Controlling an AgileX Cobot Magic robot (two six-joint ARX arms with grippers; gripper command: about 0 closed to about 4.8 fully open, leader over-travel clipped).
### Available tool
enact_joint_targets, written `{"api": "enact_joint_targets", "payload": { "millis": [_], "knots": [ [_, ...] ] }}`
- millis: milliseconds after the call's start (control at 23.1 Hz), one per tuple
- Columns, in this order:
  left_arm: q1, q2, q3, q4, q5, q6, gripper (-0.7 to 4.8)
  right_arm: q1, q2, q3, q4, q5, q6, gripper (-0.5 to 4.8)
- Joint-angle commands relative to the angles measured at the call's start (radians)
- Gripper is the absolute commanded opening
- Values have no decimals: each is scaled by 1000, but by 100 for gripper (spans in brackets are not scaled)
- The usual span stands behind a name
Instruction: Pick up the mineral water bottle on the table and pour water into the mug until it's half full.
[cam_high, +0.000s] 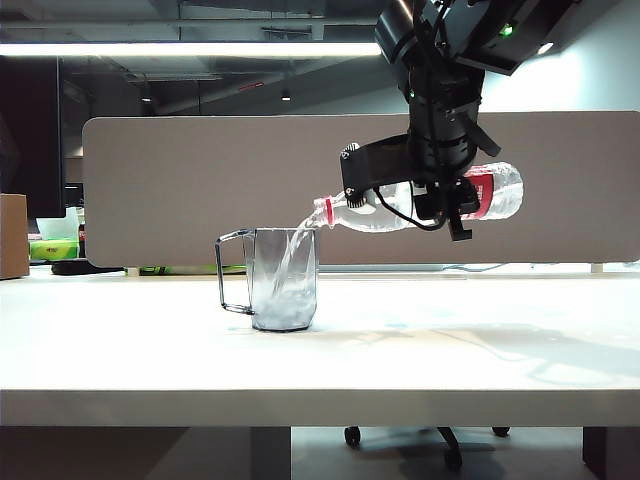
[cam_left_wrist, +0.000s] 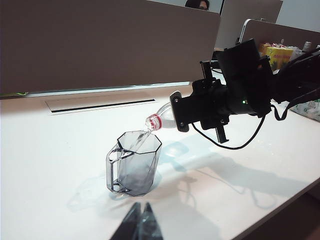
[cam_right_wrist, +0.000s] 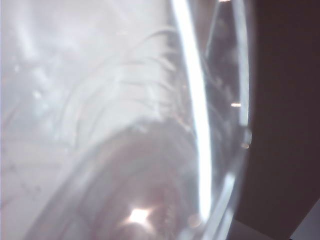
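Note:
My right gripper (cam_high: 441, 203) is shut on the mineral water bottle (cam_high: 375, 212), which it holds nearly level above the table (cam_high: 450, 340) with its red-ringed neck dipping toward the mug (cam_high: 283, 280). A stream of water (cam_high: 296, 250) runs from the mouth into the grey-tinted mug, which holds water in its lower part. The left wrist view shows the same pour: bottle (cam_left_wrist: 161, 119), mug (cam_left_wrist: 135, 162) and right gripper (cam_left_wrist: 200, 112). My left gripper (cam_left_wrist: 143, 205) is shut on nothing, held well away from the mug. The bottle's clear wall (cam_right_wrist: 125, 125) fills the right wrist view and hides the fingers.
A long beige partition (cam_high: 200, 190) runs behind the table. A cardboard box (cam_high: 12, 235) stands at the far left. A cable slot (cam_left_wrist: 100, 104) lies in the tabletop behind the mug. Snack packets (cam_left_wrist: 277, 52) sit beyond the right arm.

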Motion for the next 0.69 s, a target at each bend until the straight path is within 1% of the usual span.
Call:
{"api": "enact_joint_targets", "payload": {
  "millis": [43,173,389,691],
  "knots": [
    [-2,0,2,4,3,3,-5,8,-15,11,51,16,-35,190],
    [-2,0,2,4,3,3,-5,20,-16,11,76,37,-86,190],
    [-2,0,2,4,3,3,-5,39,-16,11,117,57,-124,190],
    [-2,0,2,4,3,3,-5,45,-16,11,119,87,-134,190]
  ]
}}
